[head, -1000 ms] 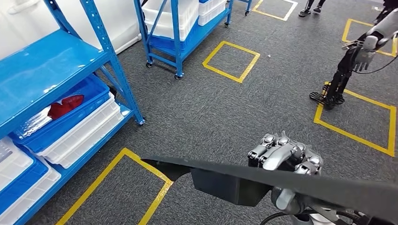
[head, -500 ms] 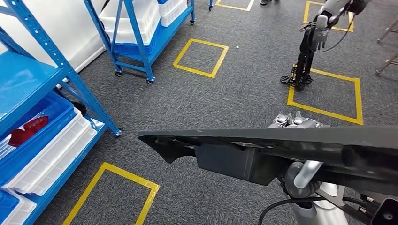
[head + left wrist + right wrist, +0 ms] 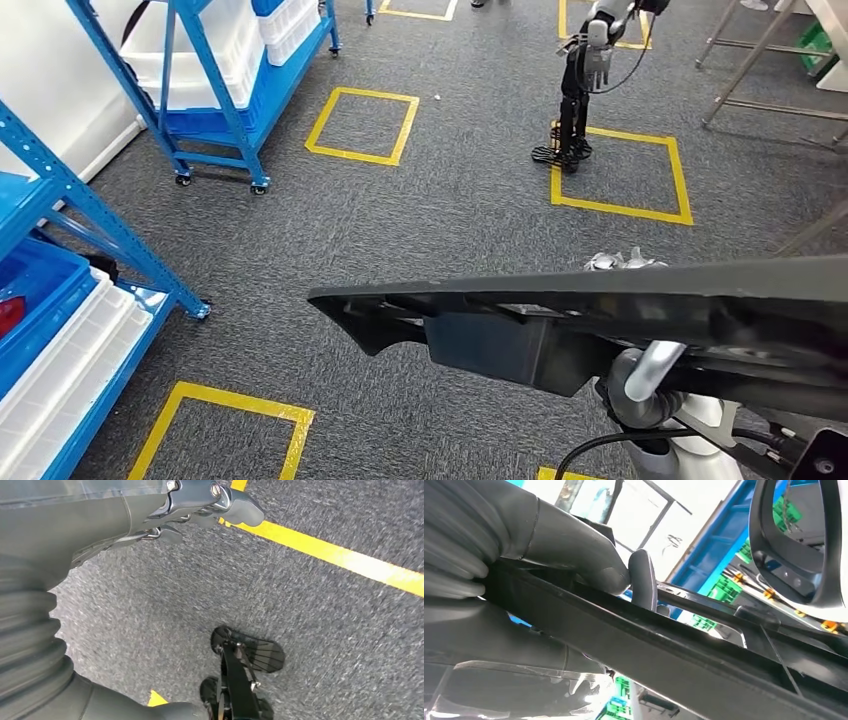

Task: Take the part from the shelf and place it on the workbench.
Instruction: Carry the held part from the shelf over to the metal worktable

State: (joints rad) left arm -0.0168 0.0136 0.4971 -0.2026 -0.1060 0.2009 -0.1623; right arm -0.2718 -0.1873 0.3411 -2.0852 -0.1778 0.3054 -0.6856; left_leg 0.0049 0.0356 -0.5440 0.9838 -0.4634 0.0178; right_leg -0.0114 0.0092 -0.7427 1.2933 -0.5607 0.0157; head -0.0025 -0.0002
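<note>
- The part (image 3: 600, 320) is a long, flat, dark plastic panel, held up off the floor and stretching across the lower half of the head view, with its pointed end toward the blue shelf (image 3: 70, 270) side. There's a boxy bit hanging on its underside.
- The right hand (image 3: 625, 262) has it: from the head camera you just catch the knuckles poking up over the far edge of the panel. The right wrist view is clearer, with the thick grey thumb (image 3: 574, 550) pressed down on one face of the part (image 3: 664, 655) and a dark finger (image 3: 643, 580) wrapped against its edge, so it's clamped between them.
- The left hand (image 3: 200, 505) hangs low over the grey carpet (image 3: 325, 630) with nothing in it. Its fingers are fully open.
- Yellow tape squares (image 3: 362, 125) are marked out on the floor.
- The blue shelf sits at the left edge of the floor with white and blue bins on its lower levels. A second blue rack (image 3: 215, 85) on wheels stands further back.
- Another robot (image 3: 580, 80) stands at the corner of a far yellow square.
</note>
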